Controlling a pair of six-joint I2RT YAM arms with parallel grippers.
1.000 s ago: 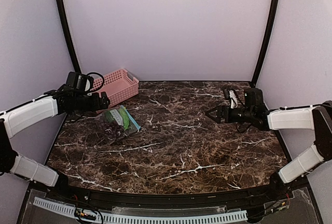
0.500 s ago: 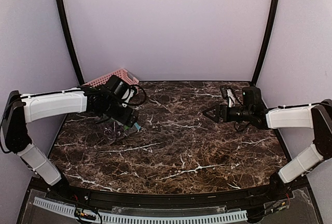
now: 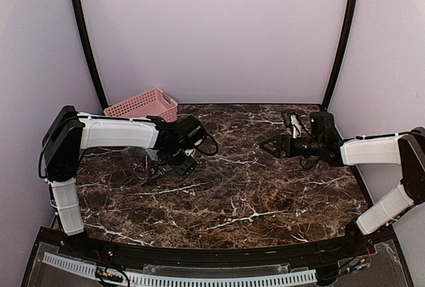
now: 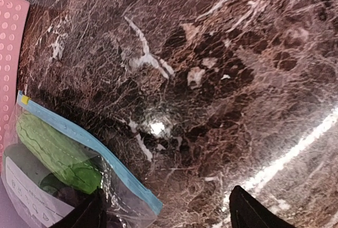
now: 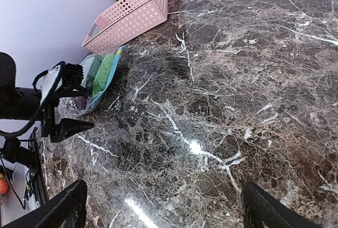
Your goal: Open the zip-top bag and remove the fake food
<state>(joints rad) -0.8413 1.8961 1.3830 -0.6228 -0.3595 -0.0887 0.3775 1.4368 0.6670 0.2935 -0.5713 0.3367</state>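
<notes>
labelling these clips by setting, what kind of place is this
Likely a robot test booth: left arm and right arm mounted at a marble-look table, plain lilac walls closing it in, black frame poles.

A robot test booth in a lab: plain lilac walls (image 3: 212,34) close round a dark marble bench (image 3: 265,194), with two white-and-black robot arms (image 3: 113,133) mounted at its near edge and a slotted cable strip (image 3: 199,279) there.

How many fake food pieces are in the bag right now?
2. A green piece lies along the blue zip strip inside the zip-top bag; dark grapes sit beside it, at the left wrist view's bottom edge. More could be hidden under the crinkled plastic.
</notes>
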